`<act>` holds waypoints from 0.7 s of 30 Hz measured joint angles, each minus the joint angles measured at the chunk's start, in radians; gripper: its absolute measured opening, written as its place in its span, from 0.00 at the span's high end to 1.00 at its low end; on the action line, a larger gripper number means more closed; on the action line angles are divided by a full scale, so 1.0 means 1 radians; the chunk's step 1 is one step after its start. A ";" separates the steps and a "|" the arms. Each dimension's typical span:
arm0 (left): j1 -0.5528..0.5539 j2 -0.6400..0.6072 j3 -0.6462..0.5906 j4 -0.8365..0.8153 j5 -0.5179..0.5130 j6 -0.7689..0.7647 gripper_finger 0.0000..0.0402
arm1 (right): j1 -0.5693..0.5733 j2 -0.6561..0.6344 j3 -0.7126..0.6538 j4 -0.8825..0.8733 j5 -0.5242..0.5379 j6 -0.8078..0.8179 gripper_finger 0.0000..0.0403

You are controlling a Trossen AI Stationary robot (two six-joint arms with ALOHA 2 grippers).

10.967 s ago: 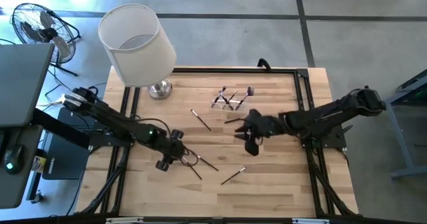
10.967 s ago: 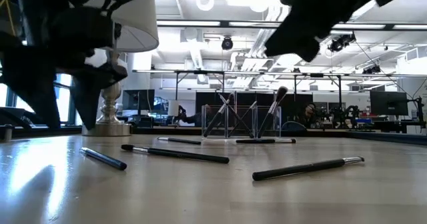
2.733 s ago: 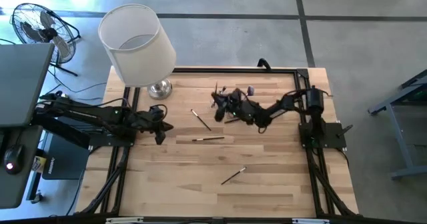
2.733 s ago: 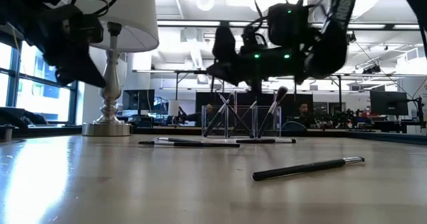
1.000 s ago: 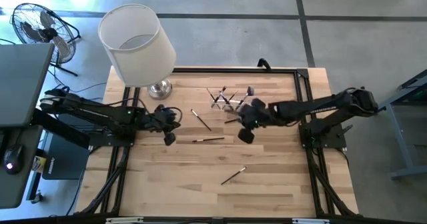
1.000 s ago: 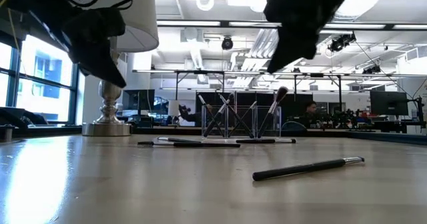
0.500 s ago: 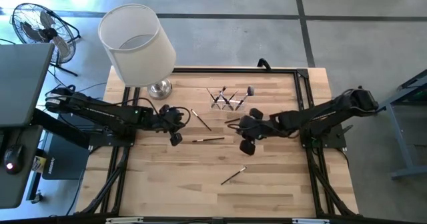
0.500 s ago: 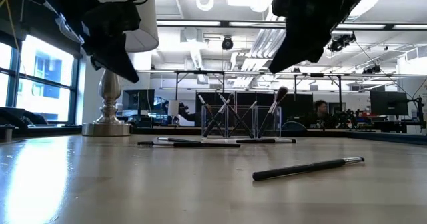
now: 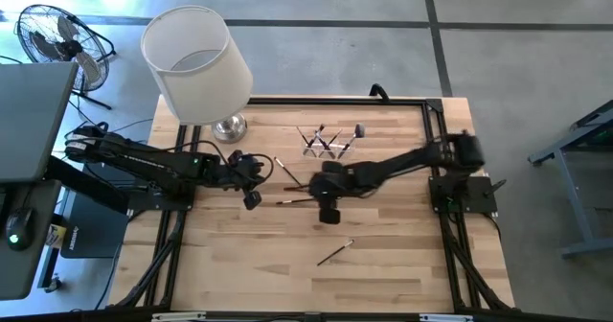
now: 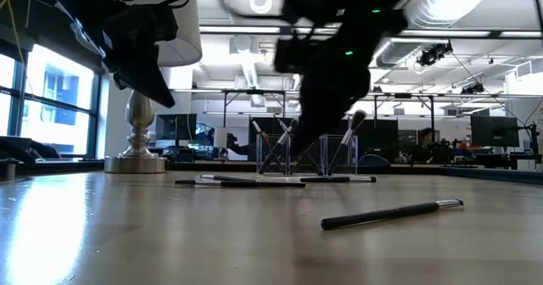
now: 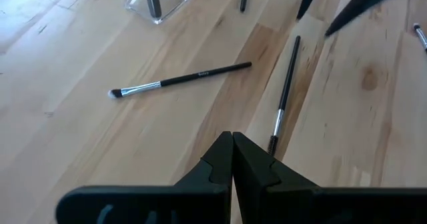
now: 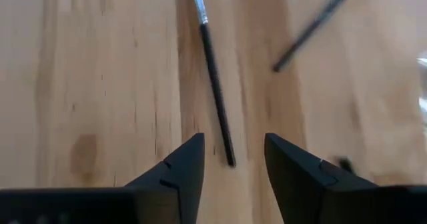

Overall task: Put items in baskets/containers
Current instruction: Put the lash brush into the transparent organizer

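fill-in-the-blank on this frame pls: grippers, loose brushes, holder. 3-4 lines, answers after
1. The left gripper has its fingers ____.
2. The right gripper is open above a ____ lying on the table.
3. The clear holder stands closer to the table's ____ edge, right of the lamp.
4. The brush nearest the front edge lies ____ both grippers.

Missing words: shut; brush; far; apart from

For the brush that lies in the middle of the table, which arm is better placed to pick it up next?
The right. Its gripper is open, with the brush running in between its fingers. The left gripper is shut and farther off.
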 joint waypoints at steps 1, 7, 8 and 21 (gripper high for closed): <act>0.000 0.000 0.000 0.000 0.000 0.000 1.00 | -0.006 0.039 0.052 -0.048 0.001 -0.024 0.62; 0.000 0.000 0.000 -0.049 0.009 0.000 1.00 | -0.050 0.232 0.300 -0.297 -0.034 -0.157 0.62; 0.000 0.000 0.000 -0.059 0.017 0.000 1.00 | -0.056 0.254 0.324 -0.320 -0.042 -0.167 0.63; 0.000 0.000 0.000 -0.106 0.026 0.003 1.00 | -0.063 0.311 0.306 -0.376 -0.098 -0.178 0.97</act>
